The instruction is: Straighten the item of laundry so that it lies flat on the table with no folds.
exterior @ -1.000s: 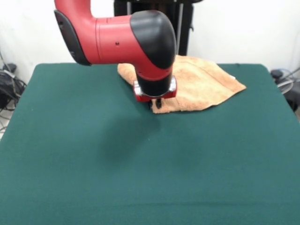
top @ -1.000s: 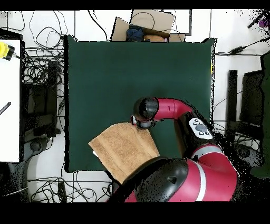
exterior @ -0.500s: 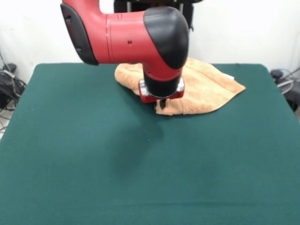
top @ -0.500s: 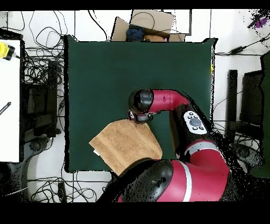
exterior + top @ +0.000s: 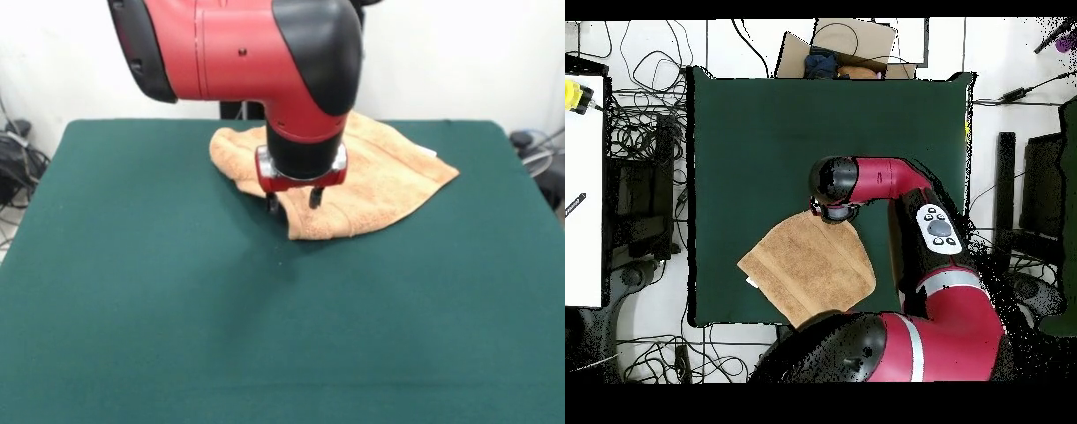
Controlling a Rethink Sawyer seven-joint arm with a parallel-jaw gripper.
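Towel [image 5: 371, 181] sits at the far edge of the table [image 5: 177, 336] in front view, right of centre, partly hidden behind the arm. Overhead: towel [image 5: 810, 270] is at the table's [image 5: 765, 130] robot-side edge, rotated diagonal, one corner close to the table's left edge. Small white tag [image 5: 427, 152] shows on its right side. Some folds/wrinkles visible, esp. at the left lump and near corner. Lots of bare green cloth across the rest of the table, nothing on it. Arm comes in bent, wrist pointing down at a tilt. Gripper [image 5: 292, 200] is low over the towel's near corner, fingers [image 5: 314, 196] spread apart, nothing held. Overhead gripper [image 5: 833, 211] is above the towel's top corner.
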